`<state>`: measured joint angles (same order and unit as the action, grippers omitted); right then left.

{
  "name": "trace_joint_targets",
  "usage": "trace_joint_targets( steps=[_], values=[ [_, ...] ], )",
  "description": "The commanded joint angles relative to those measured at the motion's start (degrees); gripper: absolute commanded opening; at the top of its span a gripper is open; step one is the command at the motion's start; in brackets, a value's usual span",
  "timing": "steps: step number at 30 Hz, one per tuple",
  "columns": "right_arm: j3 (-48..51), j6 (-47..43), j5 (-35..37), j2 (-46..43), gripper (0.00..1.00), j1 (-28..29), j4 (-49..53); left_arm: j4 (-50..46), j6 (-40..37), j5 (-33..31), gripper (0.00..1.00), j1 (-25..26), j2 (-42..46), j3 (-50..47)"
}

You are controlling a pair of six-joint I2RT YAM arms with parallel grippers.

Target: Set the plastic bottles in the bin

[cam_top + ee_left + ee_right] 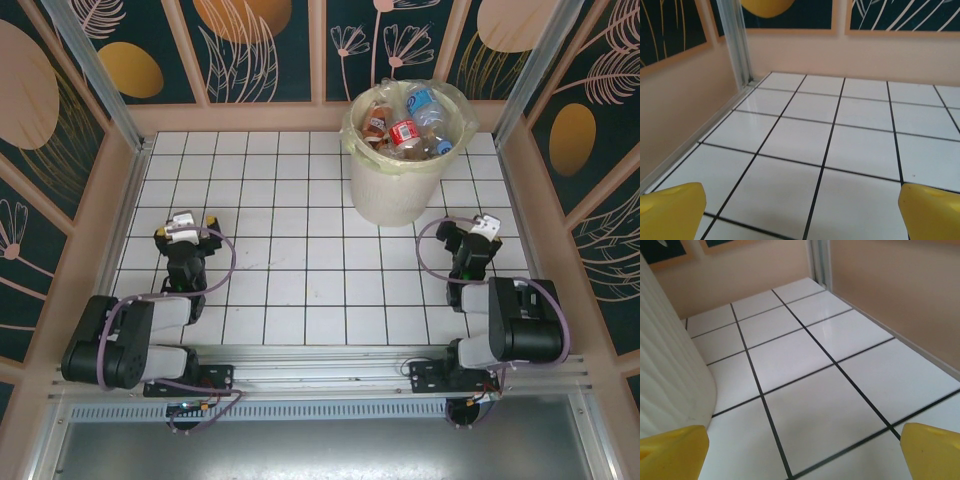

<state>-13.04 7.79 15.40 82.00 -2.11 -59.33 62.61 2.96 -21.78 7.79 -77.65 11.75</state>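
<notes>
The plastic bottles [405, 130], several with red, blue and orange labels, lie heaped inside the bin [395, 190], a pale cream bucket with a yellowish bag liner at the back right of the tiled floor. My left gripper [185, 222] is raised at the left, far from the bin, open with nothing between its yellow fingers [675, 210]. My right gripper [480, 225] sits just right of the bin's base, also open and holding nothing. In the right wrist view the bin's ribbed wall [665, 365] rises at the left, beside the gripper [802, 450].
White tiles with black lines cover the table [280, 250]. Peach side walls [105, 230] and metal corner posts [737, 45] enclose it. An aluminium rail [320, 365] carries both arm bases at the near edge.
</notes>
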Motion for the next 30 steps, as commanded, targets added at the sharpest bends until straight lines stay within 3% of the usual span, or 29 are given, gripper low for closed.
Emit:
trace_joint_targets(
  steps=[1, 7, 10, 14, 15, 25, 30],
  values=[
    [-1.4, -4.8, 0.5, 2.7, 0.99, 3.7, -8.1, 9.3, -1.8, 2.4, 0.99, -1.2, -3.0, -0.1],
    [-2.7, -4.9, -2.1, 3.5, 0.99, 3.1, -6.0, 14.6, 1.2, 6.5, 0.99, -4.9, -8.6, -0.7],
    [0.6, -8.1, -6.2, 3.2, 0.99, 4.2, -11.9, 11.8, 1.6, 7.7, 0.99, -5.4, -9.3, 0.8],
    [0.7, -6.2, -11.0, 6.8, 0.99, 1.2, -15.8, 11.5, 1.9, 9.3, 0.99, -6.2, -9.6, 1.3],
    [0.0, -5.7, -11.3, 5.8, 0.99, 1.0, -12.3, 11.1, 1.9, 9.4, 0.99, -6.2, -9.5, 1.4],
    [0.2, -5.7, -12.4, 6.1, 0.99, 0.6, -13.2, 11.5, 1.8, 9.4, 0.99, -6.1, -9.5, 1.3],
    [0.2, -5.7, -12.3, 6.1, 0.99, 0.6, -13.3, 13.1, -0.8, 15.9, 0.99, -6.2, -9.2, 0.3]
  ],
)
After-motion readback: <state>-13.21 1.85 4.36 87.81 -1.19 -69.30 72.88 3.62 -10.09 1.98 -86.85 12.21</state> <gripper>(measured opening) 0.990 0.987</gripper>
